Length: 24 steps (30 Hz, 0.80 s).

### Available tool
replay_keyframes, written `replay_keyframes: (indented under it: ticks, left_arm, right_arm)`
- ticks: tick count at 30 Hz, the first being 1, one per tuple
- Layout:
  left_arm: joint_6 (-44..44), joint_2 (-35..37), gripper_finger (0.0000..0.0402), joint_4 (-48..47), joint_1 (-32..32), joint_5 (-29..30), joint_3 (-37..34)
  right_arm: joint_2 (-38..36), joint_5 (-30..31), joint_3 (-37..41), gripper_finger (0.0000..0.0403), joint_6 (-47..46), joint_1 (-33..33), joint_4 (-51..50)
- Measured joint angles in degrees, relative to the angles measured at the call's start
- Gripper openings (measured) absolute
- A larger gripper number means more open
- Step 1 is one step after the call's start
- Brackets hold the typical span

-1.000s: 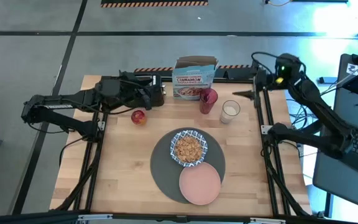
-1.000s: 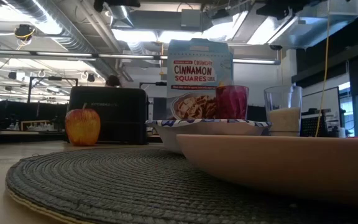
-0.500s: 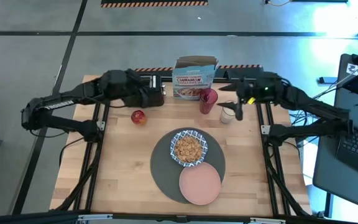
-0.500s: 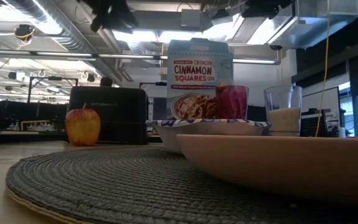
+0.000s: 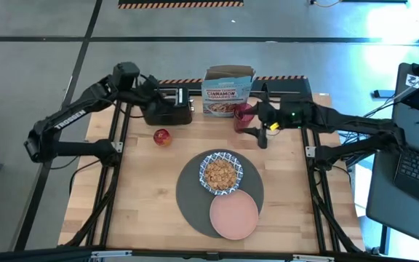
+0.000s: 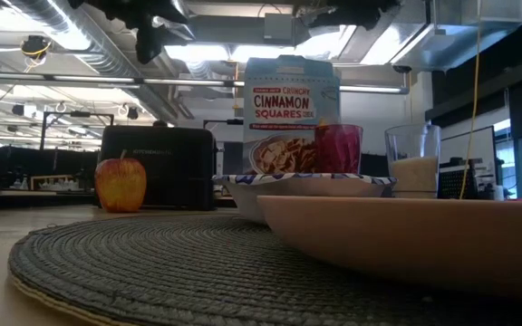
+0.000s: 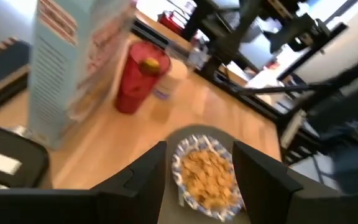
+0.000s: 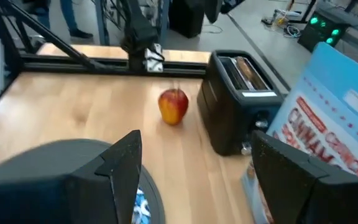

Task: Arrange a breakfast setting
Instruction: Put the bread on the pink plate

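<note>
Two dark grippers hung with jaws parted, grasping nothing. The left gripper (image 5: 167,102) hovered over the black toaster (image 5: 167,109); the right gripper (image 5: 255,125) hovered beside the translucent red tumbler (image 5: 243,114).

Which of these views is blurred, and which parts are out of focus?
Left wrist view: motion blur smears the cereal box and red tumbler. Low view: the pink plate nearest the lens is soft, while the apple looks sharper. High view: evenly lit and sharp.
</note>
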State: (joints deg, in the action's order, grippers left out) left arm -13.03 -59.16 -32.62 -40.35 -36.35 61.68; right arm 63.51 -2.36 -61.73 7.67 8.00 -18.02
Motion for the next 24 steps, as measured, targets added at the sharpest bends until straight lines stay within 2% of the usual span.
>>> replay_keyframes:
  ticks: [3, 6, 9, 15, 19, 20, 22, 24]
  left_arm:
    - [5.5, 0.84, 0.0174, -4.36, -0.1, 0.65, 0.01]
    - [11.82, 1.7, 0.0174, -9.33, -0.1, 10.28, 0.01]
    - [13.74, 2.05, 0.0174, -10.28, -0.12, 19.13, 0.01]
    - [15.91, 2.13, 0.0174, -7.71, -0.08, 21.79, 0.01]
    - [17.62, 1.19, 0.0174, -6.03, -0.28, 40.11, 0.04]
    - [18.64, 0.23, 0.0174, -5.72, -0.91, 42.6, 0.1]
    - [19.85, -2.47, 0.0174, -6.43, -3.9, 40.52, 0.27]
    - [21.95, -5.51, 0.0174, -9.2, -8.15, 33.14, 1.03]
  right_arm:
    - [0.28, -0.08, 0.0, 0.0248, -0.01, -1.17, 1.91]
    - [0.22, 1.25, 0.0, 0.0248, -0.19, -1.42, 2.65]
    - [0.24, 1.78, 0.0, 0.0248, -0.59, -1.27, 3.74]
    - [0.22, 1.97, 0.0, 0.0248, -1.21, -1.28, 5.12]
    - [0.22, 1.95, 0.0, 0.0248, -2.01, -1.28, 5.11]
    - [0.22, 1.96, 0.0, 0.0248, -2.05, -1.28, 5.11]
    - [0.22, 1.97, 0.0, 0.0248, -2.07, -1.27, 5.1]
    - [0.22, 1.99, 0.0, 0.0248, -2.04, -1.22, 5.12]
